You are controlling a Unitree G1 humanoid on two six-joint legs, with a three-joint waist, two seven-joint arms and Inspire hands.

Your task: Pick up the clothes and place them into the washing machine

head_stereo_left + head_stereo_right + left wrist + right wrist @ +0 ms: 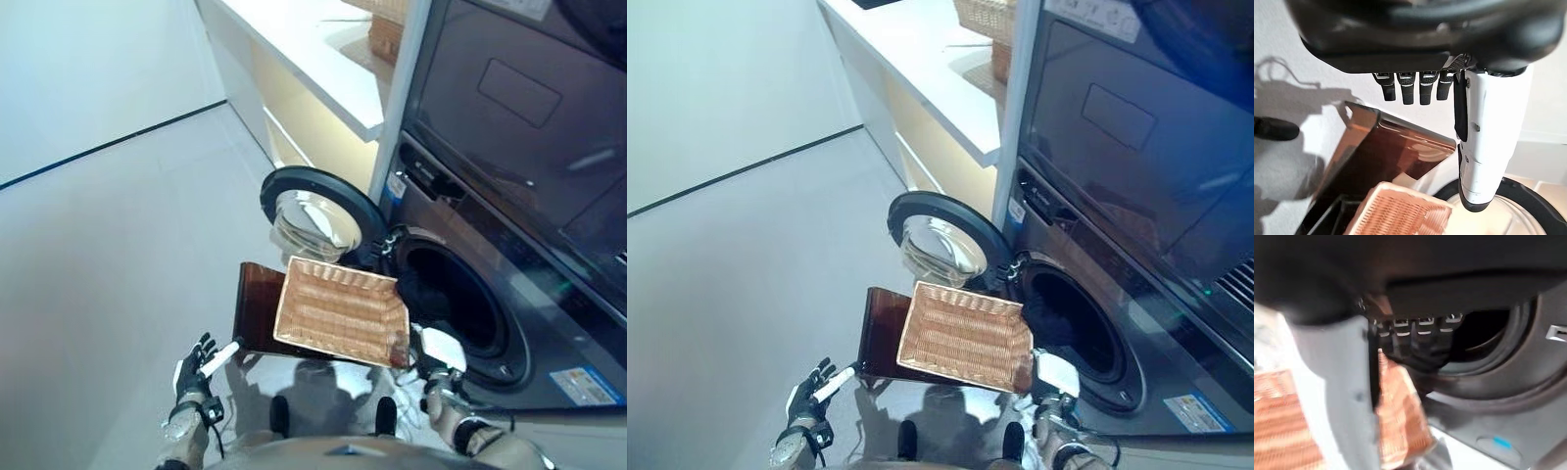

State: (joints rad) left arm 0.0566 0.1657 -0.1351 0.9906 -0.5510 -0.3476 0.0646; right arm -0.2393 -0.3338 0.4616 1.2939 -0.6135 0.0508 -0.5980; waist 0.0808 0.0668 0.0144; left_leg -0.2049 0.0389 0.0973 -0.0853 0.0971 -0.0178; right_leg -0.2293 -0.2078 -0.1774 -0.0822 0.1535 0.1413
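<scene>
While head views hide fingers, right robot hand (1400, 340) open, empty basket (341, 309)

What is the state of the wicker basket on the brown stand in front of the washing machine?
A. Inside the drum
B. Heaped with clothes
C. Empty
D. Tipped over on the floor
C: the wicker basket sits on the brown stand with only its bare woven bottom showing, beside the washing machine's open round door.

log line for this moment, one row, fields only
basket: empty, on brown stool | washer door: open | dark clothes: in drum mouth | left hand: open, holds nothing | right hand: by basket corner, fingers unclear
</scene>
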